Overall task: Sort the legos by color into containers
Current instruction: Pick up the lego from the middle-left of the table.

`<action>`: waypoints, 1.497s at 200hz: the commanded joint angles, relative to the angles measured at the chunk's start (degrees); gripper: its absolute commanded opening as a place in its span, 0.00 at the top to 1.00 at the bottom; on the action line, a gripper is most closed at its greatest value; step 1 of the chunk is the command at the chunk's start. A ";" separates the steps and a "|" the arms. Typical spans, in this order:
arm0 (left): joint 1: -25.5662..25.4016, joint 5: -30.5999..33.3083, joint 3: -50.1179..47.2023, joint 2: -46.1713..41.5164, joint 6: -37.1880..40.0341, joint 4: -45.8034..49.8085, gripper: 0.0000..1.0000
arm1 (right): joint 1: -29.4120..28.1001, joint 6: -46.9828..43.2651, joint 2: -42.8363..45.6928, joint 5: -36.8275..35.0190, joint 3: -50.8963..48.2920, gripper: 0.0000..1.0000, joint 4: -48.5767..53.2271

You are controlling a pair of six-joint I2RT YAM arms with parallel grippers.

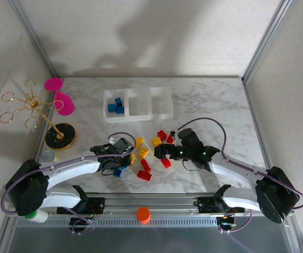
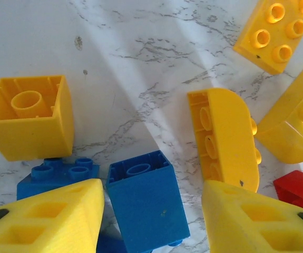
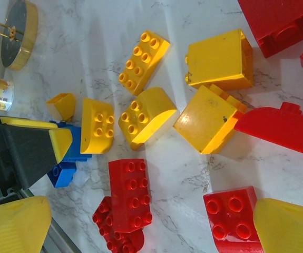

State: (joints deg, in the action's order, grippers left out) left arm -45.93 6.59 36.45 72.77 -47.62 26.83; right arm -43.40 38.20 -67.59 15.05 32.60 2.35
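Here, a white marble-patterned table (image 1: 209, 105) carries three joined translucent white square plastic bins (image 1: 149, 103) at its far middle; the leftmost holds blue studded plastic bricks (image 1: 116, 106). Loose yellow, red and blue bricks (image 1: 143, 153) lie scattered nearer the arms. Left gripper (image 2: 152, 200): jaws parted, straddling a blue square brick (image 2: 146, 208) tipped on its side. Right gripper (image 1: 159, 152): jaws spread wide, empty, a red square brick (image 3: 230, 216) just beside one finger.
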 commanded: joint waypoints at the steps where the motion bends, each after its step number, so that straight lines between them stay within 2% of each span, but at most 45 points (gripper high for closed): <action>1: -0.82 -0.24 -0.22 2.51 0.42 1.14 0.49 | -0.41 0.43 1.09 -0.03 -0.17 0.01 -0.94; 67: -3.93 4.29 5.62 4.98 0.79 6.22 0.51 | -0.46 0.39 2.30 -0.78 -0.53 0.01 -0.57; 127: -4.34 4.91 2.87 1.44 0.22 8.67 0.52 | -0.42 0.48 1.86 -0.15 -0.31 0.01 -0.93; 161: -4.31 1.84 2.25 2.87 0.87 4.12 0.52 | -0.44 0.67 2.16 -0.33 -0.33 0.01 -1.28; 195: -4.43 1.87 2.68 5.89 1.24 2.48 0.53 | -0.42 0.75 2.98 -0.44 -0.28 0.01 -0.67; 236: -4.42 3.46 2.79 7.37 1.55 2.96 0.61 | -0.45 1.00 3.79 -1.25 -0.71 0.01 -0.41; 255: -4.43 4.39 3.19 6.59 1.46 3.84 0.69 | -0.41 0.84 3.59 -1.06 -0.74 0.01 -0.63; 299: -4.36 7.06 4.80 2.04 0.81 7.68 0.71 | -0.45 0.82 3.08 -1.16 -0.38 0.01 -1.51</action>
State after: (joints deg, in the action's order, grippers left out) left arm -49.95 9.50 39.42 78.13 -46.33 30.13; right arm -43.40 38.41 -64.55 14.63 32.51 2.35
